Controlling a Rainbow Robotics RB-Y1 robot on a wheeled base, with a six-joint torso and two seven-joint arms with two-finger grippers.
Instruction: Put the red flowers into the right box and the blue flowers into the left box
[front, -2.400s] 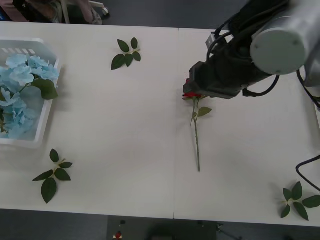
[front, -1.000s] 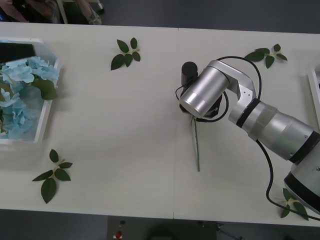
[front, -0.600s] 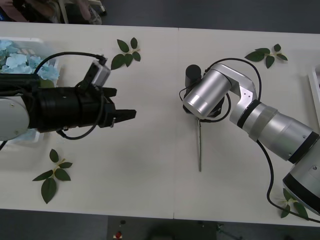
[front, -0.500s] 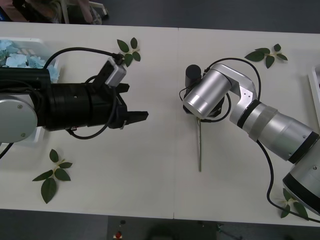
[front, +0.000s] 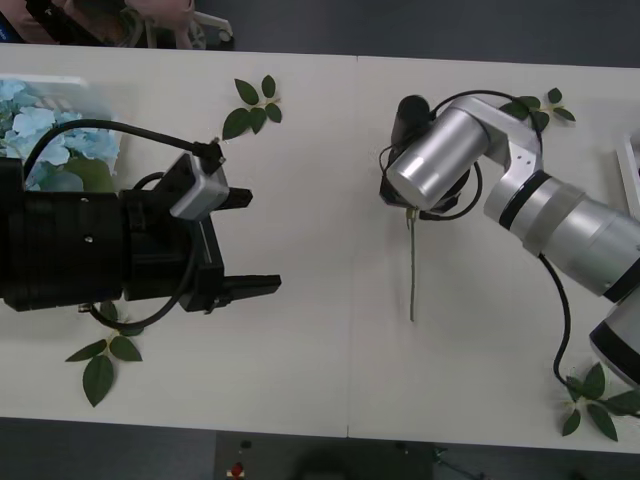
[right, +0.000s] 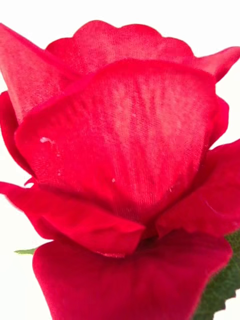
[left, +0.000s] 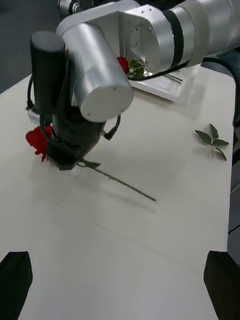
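Observation:
My right gripper is over the middle of the table, shut on a red flower; its green stem trails toward the front edge. In the left wrist view the red head sticks out beside the right gripper and the stem hangs just above its shadow. The rose head sits close up in the right wrist view. My left gripper hovers open left of centre, its black fingertips apart. The blue flowers lie in the left box. Another red flower lies in the right box.
Loose green leaf sprigs lie at the back centre, front left, back right and front right. The right box's rim shows at the table's right edge. A seam runs down the table's middle.
My right arm has shifted right and back, and the rose stem went with it. My left arm swung toward the front of the table, its open fingers now left of the stem.

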